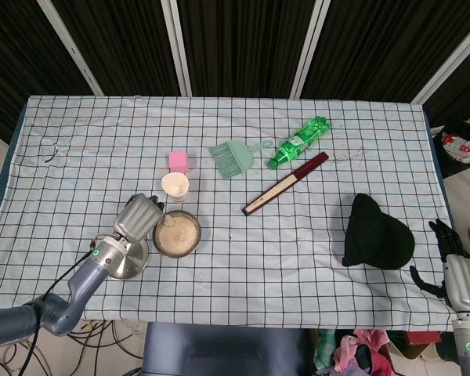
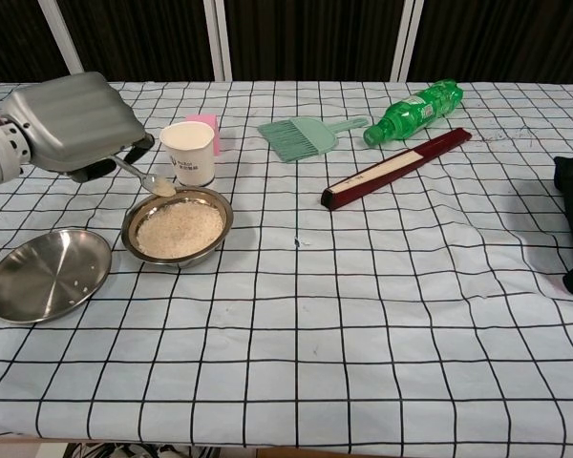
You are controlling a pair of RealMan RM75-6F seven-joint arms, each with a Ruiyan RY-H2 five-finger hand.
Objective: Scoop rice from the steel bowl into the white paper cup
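Observation:
The steel bowl (image 2: 179,227) (image 1: 178,233) holds rice and stands on the checked cloth, just in front of the white paper cup (image 2: 188,152) (image 1: 175,186). My left hand (image 2: 69,124) (image 1: 138,218) grips a metal spoon (image 2: 145,177) by its handle. The spoon's bowl carries rice and hangs above the far left rim of the steel bowl, beside the cup's lower left. My right hand (image 1: 456,270) hangs off the table's right front corner, holding nothing, fingers loosely apart.
A steel plate (image 2: 46,272) lies left of the bowl. A pink block (image 2: 208,126) stands behind the cup. Further right lie a green brush (image 2: 306,135), a green bottle (image 2: 412,111), a dark red folded fan (image 2: 395,168) and a black cap (image 1: 377,233).

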